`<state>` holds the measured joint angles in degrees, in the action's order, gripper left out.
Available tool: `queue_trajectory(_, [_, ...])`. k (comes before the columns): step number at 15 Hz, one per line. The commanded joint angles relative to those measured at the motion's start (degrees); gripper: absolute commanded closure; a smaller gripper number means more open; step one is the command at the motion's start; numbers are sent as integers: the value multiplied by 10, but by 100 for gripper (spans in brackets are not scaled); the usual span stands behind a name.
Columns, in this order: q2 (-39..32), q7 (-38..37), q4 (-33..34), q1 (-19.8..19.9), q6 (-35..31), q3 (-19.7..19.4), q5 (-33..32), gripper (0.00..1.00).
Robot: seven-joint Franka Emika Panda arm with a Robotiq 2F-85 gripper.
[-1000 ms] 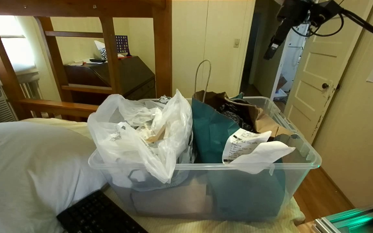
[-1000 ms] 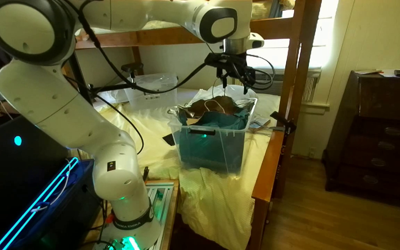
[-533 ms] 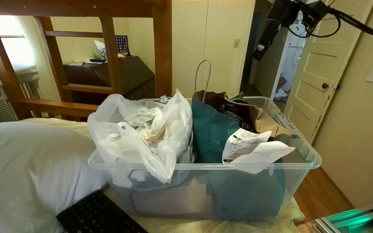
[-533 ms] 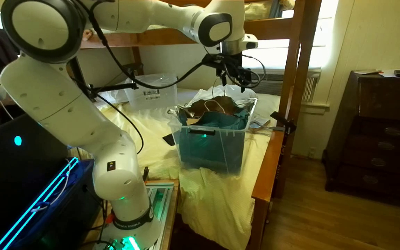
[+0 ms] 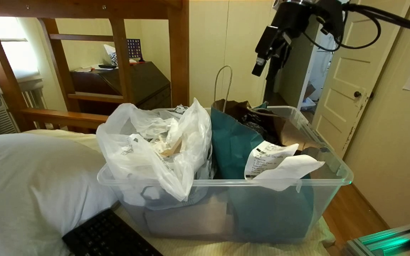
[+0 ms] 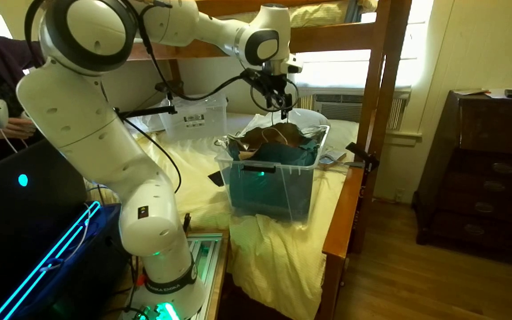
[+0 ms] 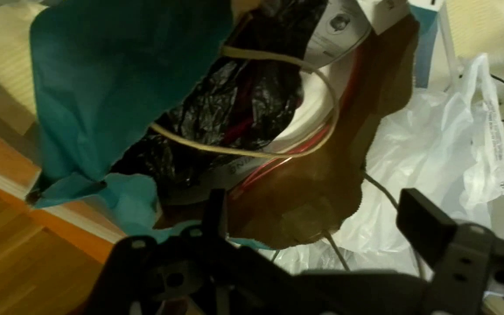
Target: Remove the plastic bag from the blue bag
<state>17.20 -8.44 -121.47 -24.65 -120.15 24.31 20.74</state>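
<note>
One spread hand (image 7: 312, 197) points down above the blue bag (image 5: 232, 146).

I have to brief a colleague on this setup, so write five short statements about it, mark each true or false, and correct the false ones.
1. The blue bag stands inside the clear bin. True.
2. The blue bag's mouth is sealed shut. False: it gapes open, showing crumpled black plastic inside.
3. The fingers hang above the blue bag. True.
4. The fingers are closed on the plastic bag. False: they stand wide apart, holding nothing.
5. A milky-white bag sits beside the blue bag in the clear bin. True.
</note>
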Motion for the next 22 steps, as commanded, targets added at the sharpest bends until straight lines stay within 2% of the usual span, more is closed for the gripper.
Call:
queue_trajectory(1, [-6, 0, 4, -4, -12, 5, 4, 0])
queue_trajectory(8, [-14, 6, 6, -12, -34, 8, 7, 0])
queue_trajectory(9, [-11, 5, -4, -11, -59, 8, 15, 0])
queue_trajectory(11, [-8, -28, -22, -10, -111, 7, 43, 0])
queue_trajectory(13, [-6, -86, -33, -1, -144, 14, 35, 0])
queue_trajectory(17, [-5, -195, -56, 7, -167, 25, 27, 0])
queue_trajectory(21, [-26, -241, -68, -1, -196, 36, 38, 0])
queue_trajectory(22, [-28, -245, -74, 5, -201, 42, 12, 0])
